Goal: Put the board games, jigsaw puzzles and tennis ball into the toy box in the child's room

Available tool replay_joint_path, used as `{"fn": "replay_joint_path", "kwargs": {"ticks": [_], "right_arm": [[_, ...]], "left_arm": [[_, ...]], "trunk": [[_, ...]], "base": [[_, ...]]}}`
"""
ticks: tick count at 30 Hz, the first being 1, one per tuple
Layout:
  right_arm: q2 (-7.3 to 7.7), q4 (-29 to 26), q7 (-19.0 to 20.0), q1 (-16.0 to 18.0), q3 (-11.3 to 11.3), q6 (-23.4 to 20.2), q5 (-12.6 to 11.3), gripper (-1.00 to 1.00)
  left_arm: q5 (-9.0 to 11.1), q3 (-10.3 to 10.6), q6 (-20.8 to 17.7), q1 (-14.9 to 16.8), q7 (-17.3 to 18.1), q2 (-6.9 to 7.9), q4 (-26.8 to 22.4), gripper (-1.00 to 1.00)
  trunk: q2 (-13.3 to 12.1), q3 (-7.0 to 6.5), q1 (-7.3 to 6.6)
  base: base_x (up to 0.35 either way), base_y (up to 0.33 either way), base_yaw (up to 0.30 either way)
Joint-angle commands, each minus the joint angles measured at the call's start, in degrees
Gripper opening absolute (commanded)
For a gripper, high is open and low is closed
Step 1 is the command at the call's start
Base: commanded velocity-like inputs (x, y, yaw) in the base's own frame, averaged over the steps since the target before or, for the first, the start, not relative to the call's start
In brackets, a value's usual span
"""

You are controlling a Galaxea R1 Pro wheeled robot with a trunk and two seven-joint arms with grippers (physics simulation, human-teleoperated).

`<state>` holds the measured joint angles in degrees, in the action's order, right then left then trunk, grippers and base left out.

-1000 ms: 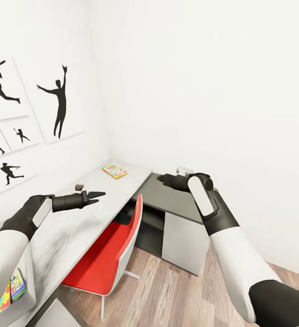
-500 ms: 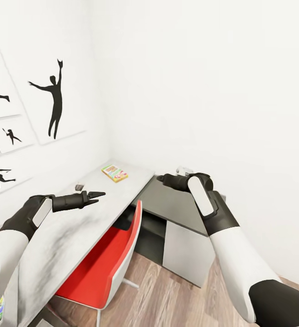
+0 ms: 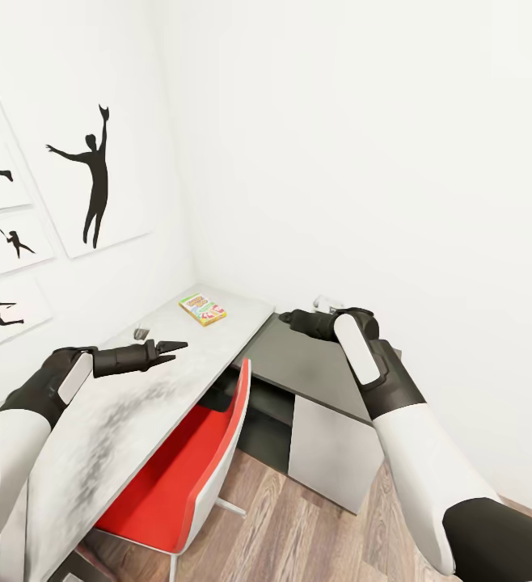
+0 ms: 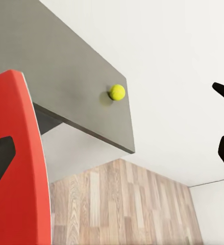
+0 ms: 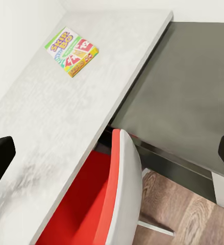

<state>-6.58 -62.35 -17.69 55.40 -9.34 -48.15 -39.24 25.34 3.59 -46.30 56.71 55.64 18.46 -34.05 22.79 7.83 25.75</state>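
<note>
Ahead of my left gripper (image 3: pixel 177 347), its fingers spread wide, lies the grey top with the tennis ball; right gripper's (image 3: pixel 286 318) gap I cannot tell.

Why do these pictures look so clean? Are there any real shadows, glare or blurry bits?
Head view: flat, even light, a blank white wall, sharp throughout, with lines splaying toward the edges. Left wrist view: the tennis ball casts one small soft shadow on the grey top. Right wrist view: the Skip-Bo box prints crisply, and there is no glare.

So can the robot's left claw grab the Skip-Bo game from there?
No. The left claw hovers open over the white table, and the Skip-Bo game lies farther along, beyond its fingers.
</note>
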Motion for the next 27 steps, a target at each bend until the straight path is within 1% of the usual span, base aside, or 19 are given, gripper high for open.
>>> {"fn": "replay_joint_path", "kwargs": {"ticks": [1,7,11,27], "right_arm": [[0.00,-0.05,-0.59,0.06,-0.06,-0.10,-0.59,1.00],[0.02,-0.03,-0.59,0.06,-0.07,-0.10,-0.63,1.00],[0.06,0.00,-0.59,0.06,-0.07,-0.10,-0.65,1.00],[0.15,0.03,-0.59,0.06,-0.07,-0.10,-0.74,1.00]], "left_arm": [[0.35,0.26,-0.31,0.07,0.00,0.05,0.00,1.00],[0.33,0.27,-0.34,0.07,0.00,0.01,-0.01,1.00],[0.33,0.28,-0.35,0.07,0.00,0.00,0.00,1.00],[0.33,0.28,-0.34,0.07,0.00,0.00,-0.02,1.00]], "trunk": [[0.13,0.13,0.04],[0.13,0.13,0.04],[0.13,0.13,0.04],[0.13,0.44,0.04]], "base": [[0.000,-0.095,0.104],[0.008,-0.191,0.202],[0.091,-0.197,0.259],[0.184,-0.181,0.271]]}}
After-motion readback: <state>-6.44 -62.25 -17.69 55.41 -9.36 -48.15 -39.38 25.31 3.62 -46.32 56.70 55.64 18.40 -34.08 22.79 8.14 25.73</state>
